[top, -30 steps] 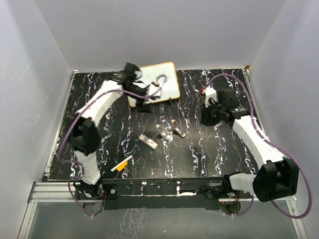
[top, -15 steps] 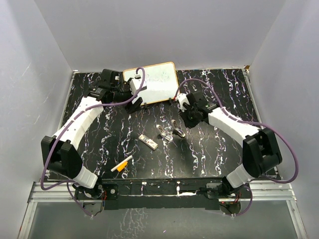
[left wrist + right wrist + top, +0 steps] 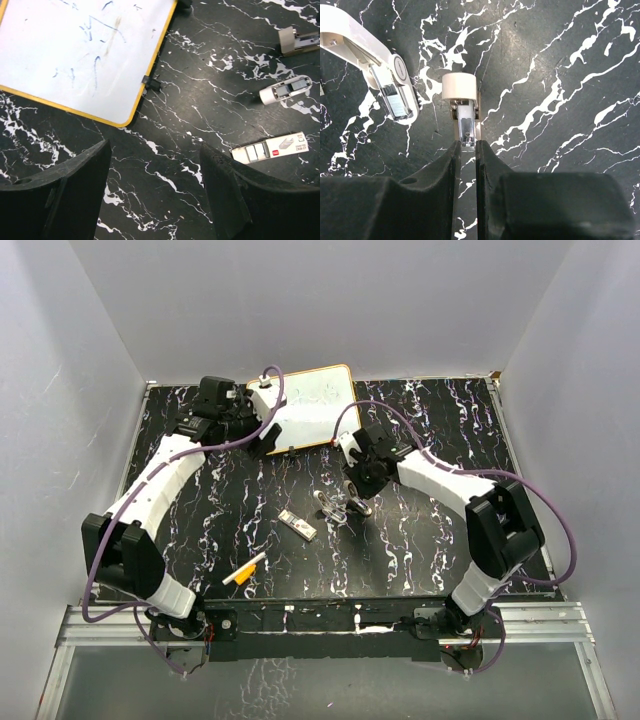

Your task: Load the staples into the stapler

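Looks like the bracing step: right gripper is moving in, already shut, above the open stapler's metal rail. Staples lie just left of the stapler, untouched. Left gripper, spread and empty, hovers far-left of it and needs to come down on the pack.

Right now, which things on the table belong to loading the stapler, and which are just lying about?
For the job:
- white-and-metal stapler, lying opened out
- small flat white pack of staples with a grey strip inside

Lying about:
- orange-and-white marker pen
- yellow-framed whiteboard with faint blue scribbles
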`<control>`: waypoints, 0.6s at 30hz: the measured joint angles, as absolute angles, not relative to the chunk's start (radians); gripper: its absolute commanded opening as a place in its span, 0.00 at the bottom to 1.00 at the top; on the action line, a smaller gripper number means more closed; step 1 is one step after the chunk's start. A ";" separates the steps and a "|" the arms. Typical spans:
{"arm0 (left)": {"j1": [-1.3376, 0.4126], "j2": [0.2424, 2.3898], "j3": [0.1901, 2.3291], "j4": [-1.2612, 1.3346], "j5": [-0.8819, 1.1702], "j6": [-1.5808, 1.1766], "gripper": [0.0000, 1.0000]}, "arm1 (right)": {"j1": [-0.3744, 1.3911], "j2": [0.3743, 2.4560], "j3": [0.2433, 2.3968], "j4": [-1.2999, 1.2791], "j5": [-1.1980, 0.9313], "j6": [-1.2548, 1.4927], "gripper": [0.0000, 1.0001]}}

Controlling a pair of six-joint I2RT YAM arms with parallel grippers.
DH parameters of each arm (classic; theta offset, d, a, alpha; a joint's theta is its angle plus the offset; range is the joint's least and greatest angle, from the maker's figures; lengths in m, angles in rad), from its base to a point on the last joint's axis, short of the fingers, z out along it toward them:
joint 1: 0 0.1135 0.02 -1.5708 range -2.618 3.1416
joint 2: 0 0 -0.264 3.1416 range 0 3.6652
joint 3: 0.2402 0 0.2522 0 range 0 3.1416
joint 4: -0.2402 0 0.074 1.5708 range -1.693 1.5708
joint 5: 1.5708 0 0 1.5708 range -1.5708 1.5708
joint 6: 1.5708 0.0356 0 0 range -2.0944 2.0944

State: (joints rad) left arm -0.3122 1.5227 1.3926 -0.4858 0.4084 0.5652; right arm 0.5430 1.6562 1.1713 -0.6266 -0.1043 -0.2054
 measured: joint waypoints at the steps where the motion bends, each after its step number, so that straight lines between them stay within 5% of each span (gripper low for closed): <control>1: -0.308 1.522 1.393 -0.482 0.402 0.562 0.70 | 0.545 1.663 1.180 -0.633 -0.104 -0.203 0.08; 18: -0.297 1.504 1.389 -0.472 0.371 0.557 0.70 | 0.563 1.742 1.235 -0.716 -0.103 -0.185 0.09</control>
